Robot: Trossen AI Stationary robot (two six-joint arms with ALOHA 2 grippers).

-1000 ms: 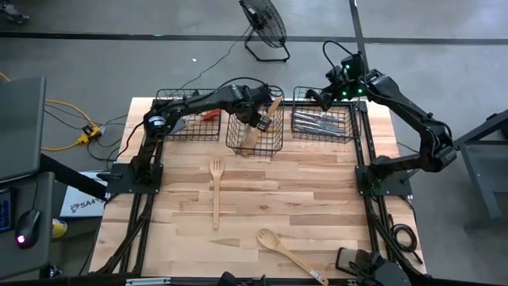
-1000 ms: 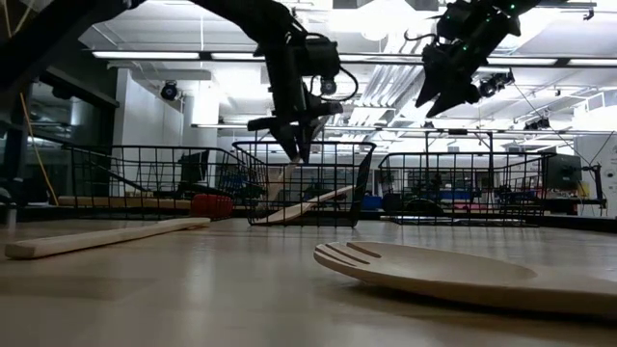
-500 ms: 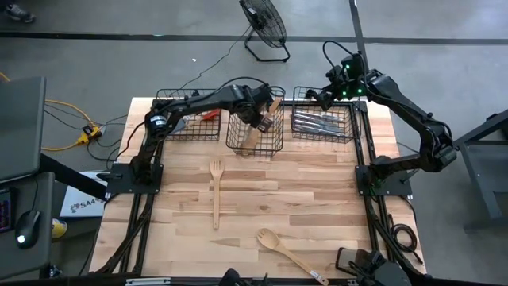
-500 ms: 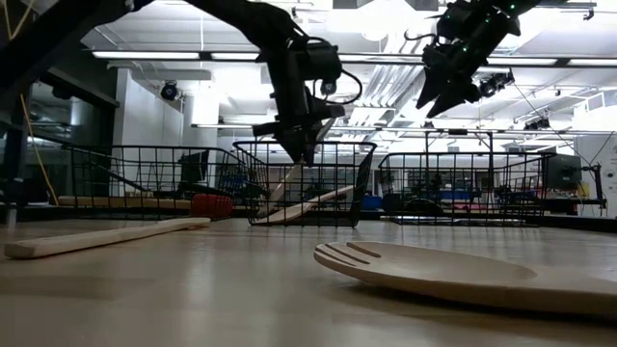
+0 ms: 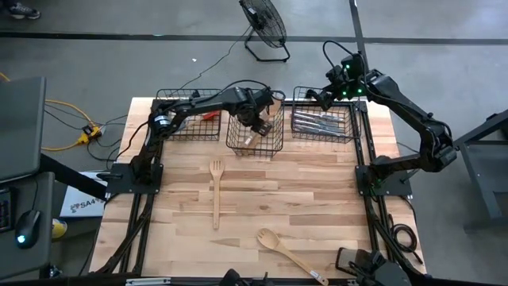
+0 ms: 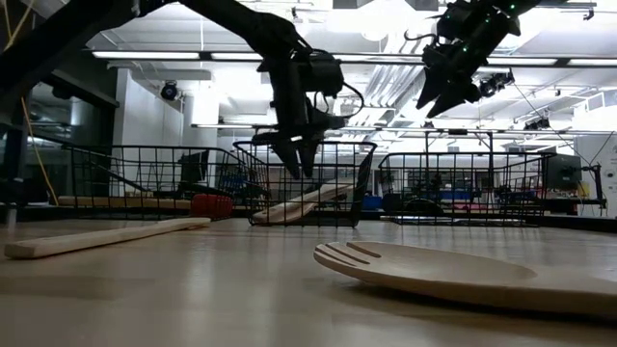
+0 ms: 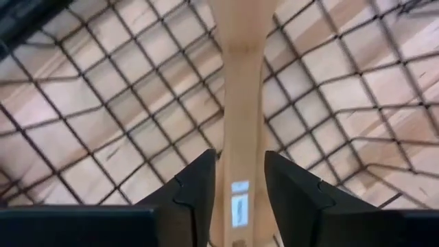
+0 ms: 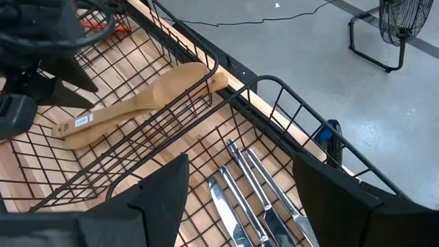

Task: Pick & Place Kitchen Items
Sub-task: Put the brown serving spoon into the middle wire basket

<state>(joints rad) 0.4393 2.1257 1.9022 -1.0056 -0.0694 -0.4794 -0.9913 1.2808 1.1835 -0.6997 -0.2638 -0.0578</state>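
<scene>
My left gripper (image 5: 258, 121) hangs open over the middle wire basket (image 5: 228, 137). A pale wooden spoon (image 7: 240, 103) lies slanting in that basket, its head (image 8: 185, 74) up near the far rim and its labelled handle end (image 8: 77, 123) low. In the left wrist view my fingers (image 7: 240, 178) stand above the handle on either side and do not touch it. My right gripper (image 8: 240, 199) is open above the right basket, where the silver cutlery (image 8: 240, 185) lies. A wooden fork (image 5: 215, 191) and another wooden spoon (image 5: 290, 253) lie on the table.
Three black wire baskets stand in a row along the table's far edge. The left basket (image 5: 178, 131) holds the red-headed spatula (image 5: 210, 115). Bare wooden tabletop (image 5: 317, 191) lies between the baskets and the near edge. A floor fan (image 5: 266, 28) stands beyond the table.
My left gripper has let go of the wooden spoon over the middle basket. Half a second ago the handle hung slanting below the fingers. It has dropped and lies low in the basket. My right arm has kept still.
</scene>
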